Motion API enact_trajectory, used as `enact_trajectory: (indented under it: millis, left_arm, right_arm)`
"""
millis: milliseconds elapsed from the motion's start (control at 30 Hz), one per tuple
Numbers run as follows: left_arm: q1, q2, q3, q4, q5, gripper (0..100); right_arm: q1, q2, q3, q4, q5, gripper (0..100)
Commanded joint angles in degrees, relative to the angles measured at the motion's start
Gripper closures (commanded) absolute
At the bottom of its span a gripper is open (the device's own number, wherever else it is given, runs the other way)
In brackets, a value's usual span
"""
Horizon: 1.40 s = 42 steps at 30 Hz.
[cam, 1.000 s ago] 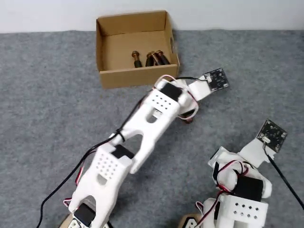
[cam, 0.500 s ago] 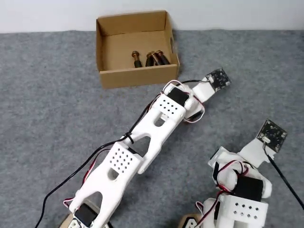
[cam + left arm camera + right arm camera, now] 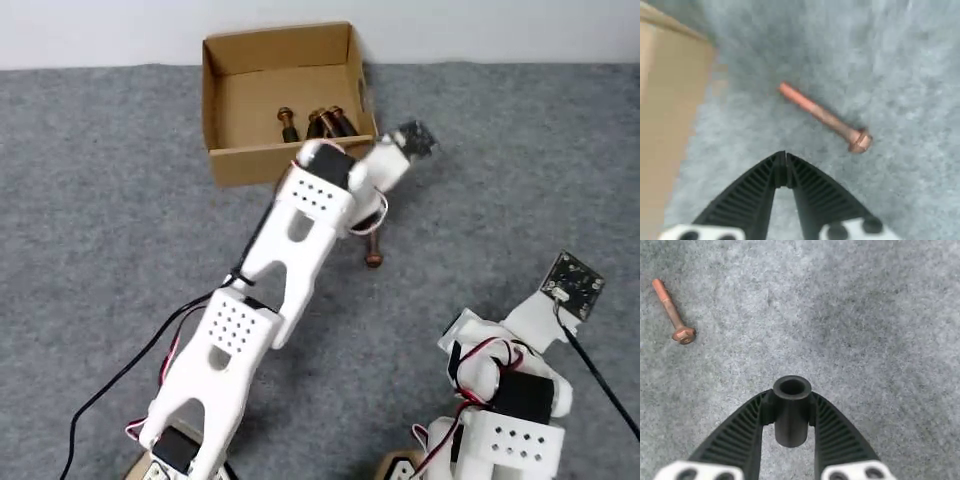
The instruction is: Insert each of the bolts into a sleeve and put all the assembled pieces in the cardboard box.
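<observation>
- box (image 3: 290, 165) at far side of table (image 3: 100, 250), assembled pieces (image 3: 318, 123) inside
- loose bolt (image 3: 371, 252) on table, just before box's right corner
- sleeve (image 3: 791, 425) in right gripper (image 3: 790, 397), nearer than bolt

Cardboard box (image 3: 665, 125) cut off; high view: corner behind left arm (image 3: 300, 215).

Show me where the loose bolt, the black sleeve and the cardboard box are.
loose bolt (image 3: 822, 114), left wrist view, on the middle of its shank.
black sleeve (image 3: 791, 427), right wrist view, on its side wall below the opening.
cardboard box (image 3: 250, 165), high view, on its front outer wall.
</observation>
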Motion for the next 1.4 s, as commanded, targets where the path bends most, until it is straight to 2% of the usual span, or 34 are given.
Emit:
enact_trajectory:
  millis: [0, 200, 267, 433, 533, 933, 1133, 1367]
  left_arm:
    - [0.62, -7.82, 0.13, 1.58, 0.18, 99]
    - [3.69, -4.48, 6.29, -0.7, 0.44, 99]
    - [4.31, -2.02, 6.46, -1.41, 1.14, 96]
    - [3.96, 1.32, 4.26, -2.99, 12.13, 82]
    - [3.87, 2.29, 1.89, -3.25, 15.65, 78]
    - [3.52, 10.11, 0.48, -3.25, 29.1, 78]
    - [3.52, 11.16, 0.48, -2.46, 29.54, 79]
    - [3.43, 10.9, 0.48, -3.16, 29.1, 91]
  right_arm:
    - [0.48, -0.75, -0.53, -0.92, 0.62, 99.1]
    - [0.48, -0.75, -0.53, -0.92, 0.62, 99.1]
    - [0.48, -0.75, -0.53, -0.92, 0.62, 99.1]
    - [0.48, -0.75, -0.53, -0.92, 0.62, 99.1]
    - [0.48, -0.75, -0.53, -0.92, 0.62, 99.1]
    - [0.4, -0.75, -0.62, -0.84, 0.53, 99.1]
    - [0.4, -0.75, -0.62, -0.75, 0.53, 99.1]
    - [0.4, -0.75, -0.7, -0.75, 0.53, 99.1]
